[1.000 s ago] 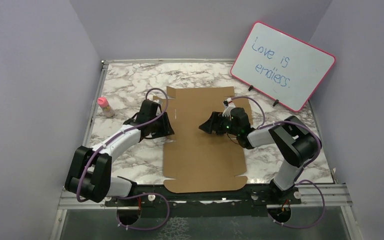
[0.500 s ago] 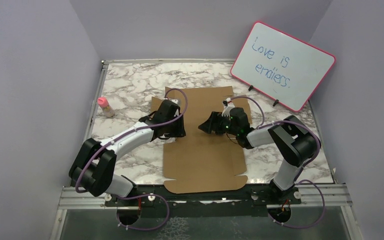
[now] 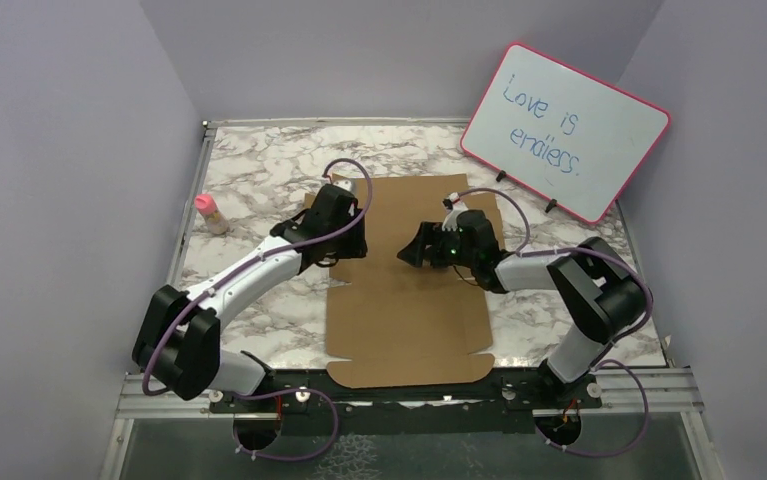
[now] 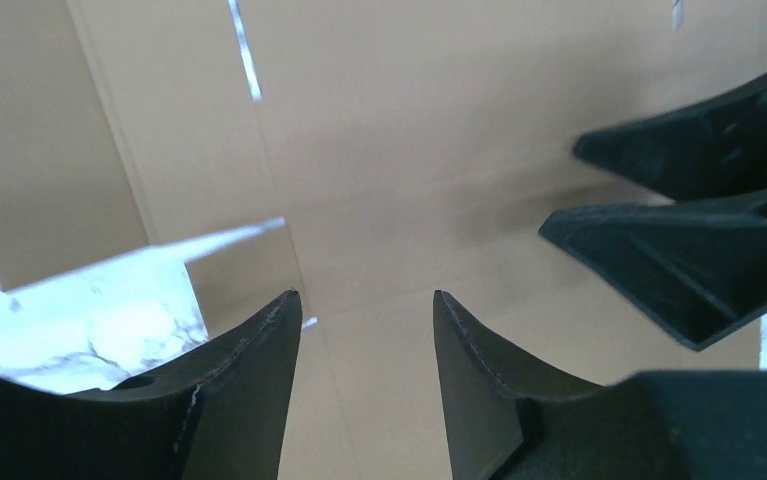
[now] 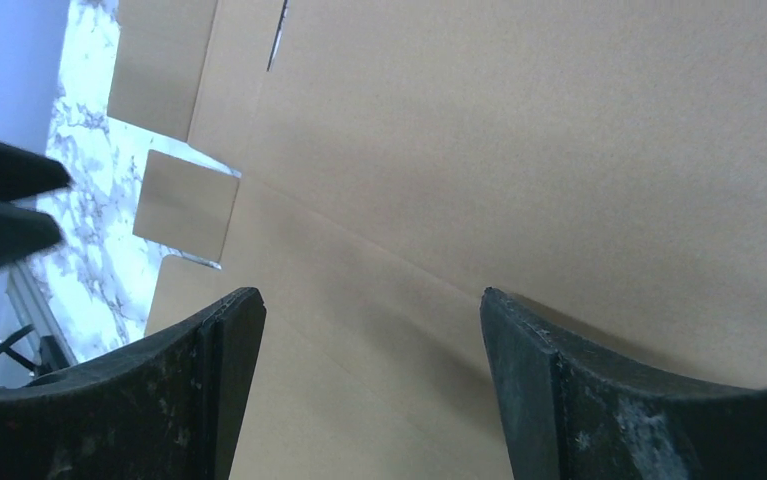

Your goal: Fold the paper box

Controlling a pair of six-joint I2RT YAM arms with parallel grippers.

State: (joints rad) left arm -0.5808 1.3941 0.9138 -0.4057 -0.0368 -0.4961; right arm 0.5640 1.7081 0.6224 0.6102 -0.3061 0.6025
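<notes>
Only the top view shows the whole flat brown die-cut cardboard box sheet (image 3: 409, 300), unfolded on the white marbled table (image 3: 249, 170). The wrist views show its slits and creases. It lies beneath the left gripper (image 4: 367, 300) and the right gripper (image 5: 369, 300), each with 2 fingers apart and empty.

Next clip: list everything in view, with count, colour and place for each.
paper box: one, brown, lying flat and unfolded at the table's middle.
whiteboard: one, white with pink frame and blue writing, propped at the far right.
small bottle: one, pink cap, near the table's left edge.
table: one, white-and-grey marble pattern, under everything.
left gripper: one, black, open, over the box's left part.
right gripper: one, black, open, over the box, right of centre.
</notes>
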